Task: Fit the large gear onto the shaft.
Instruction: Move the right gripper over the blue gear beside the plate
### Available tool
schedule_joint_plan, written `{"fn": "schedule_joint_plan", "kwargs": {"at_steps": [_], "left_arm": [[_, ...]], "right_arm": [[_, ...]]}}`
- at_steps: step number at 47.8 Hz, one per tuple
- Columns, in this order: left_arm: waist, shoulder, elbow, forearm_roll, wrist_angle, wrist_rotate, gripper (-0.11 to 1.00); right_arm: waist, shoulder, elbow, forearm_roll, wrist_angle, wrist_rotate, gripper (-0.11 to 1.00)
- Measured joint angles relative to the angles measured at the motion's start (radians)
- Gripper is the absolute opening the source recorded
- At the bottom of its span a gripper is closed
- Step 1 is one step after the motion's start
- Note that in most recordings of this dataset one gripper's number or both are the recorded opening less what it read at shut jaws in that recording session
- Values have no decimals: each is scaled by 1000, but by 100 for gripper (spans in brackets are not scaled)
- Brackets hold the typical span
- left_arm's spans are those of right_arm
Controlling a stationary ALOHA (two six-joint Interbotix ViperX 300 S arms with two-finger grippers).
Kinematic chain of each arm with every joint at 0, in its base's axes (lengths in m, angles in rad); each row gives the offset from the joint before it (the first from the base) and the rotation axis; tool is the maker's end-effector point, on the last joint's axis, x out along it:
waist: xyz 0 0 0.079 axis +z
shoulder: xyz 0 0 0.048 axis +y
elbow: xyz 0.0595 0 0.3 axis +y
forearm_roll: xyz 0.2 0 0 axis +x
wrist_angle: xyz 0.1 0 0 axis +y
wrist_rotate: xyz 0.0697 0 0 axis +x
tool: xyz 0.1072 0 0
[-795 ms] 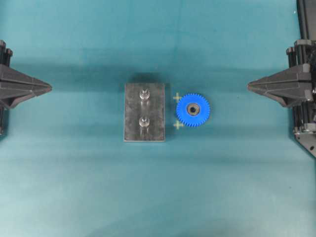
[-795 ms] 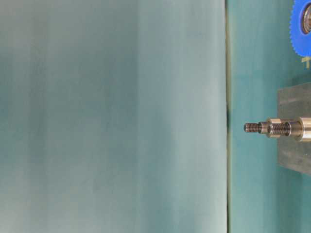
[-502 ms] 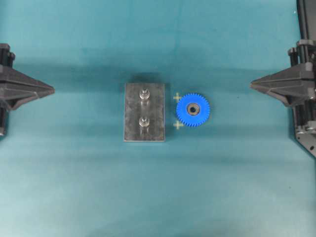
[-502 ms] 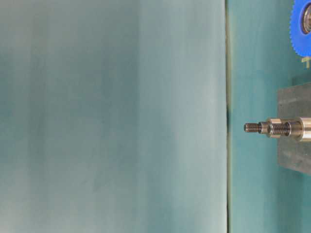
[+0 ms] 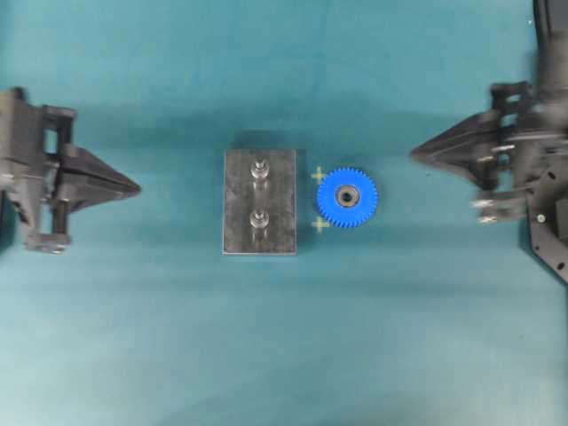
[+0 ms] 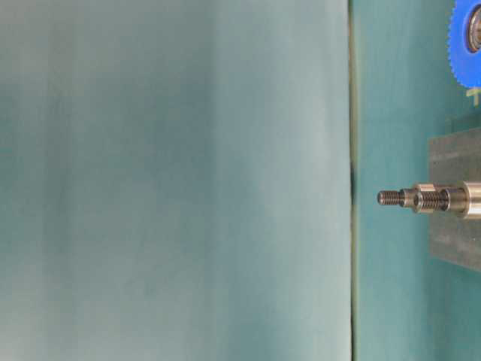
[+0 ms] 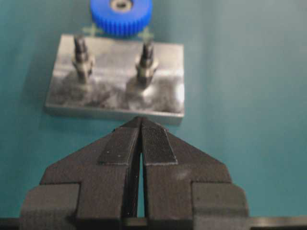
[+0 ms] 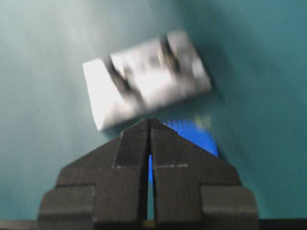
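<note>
large gear [image 5: 347, 197]: flat on mat, just off plate's [image 5: 240, 222] right edge, unmounted | shaft [image 5: 259, 169]: upright, bare | right gripper [image 5: 415, 155]: clenched, empty, right of gear, apart | left gripper [image 5: 138, 188]: clenched, empty, far side of plate

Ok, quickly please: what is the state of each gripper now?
Left gripper: closed, holding nothing.
Right gripper: closed, holding nothing; the gear lies on the table.

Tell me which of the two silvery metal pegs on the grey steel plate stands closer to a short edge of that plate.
The upper peg in the overhead view. It stands near the grey plate's top short edge; the lower peg sits further from its end.
</note>
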Motion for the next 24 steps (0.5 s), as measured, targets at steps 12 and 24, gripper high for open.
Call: {"fn": "schedule_joint_plan", "kwargs": {"at_steps": [12,24], "left_arm": [[0,91,-34,3,5,17,0],[-2,160,-86,3,52,67,0]], "right_arm": [[-3,216,-109,-26,133,-2,1],[-5,413,-219,-49,213,-2,3]]}}
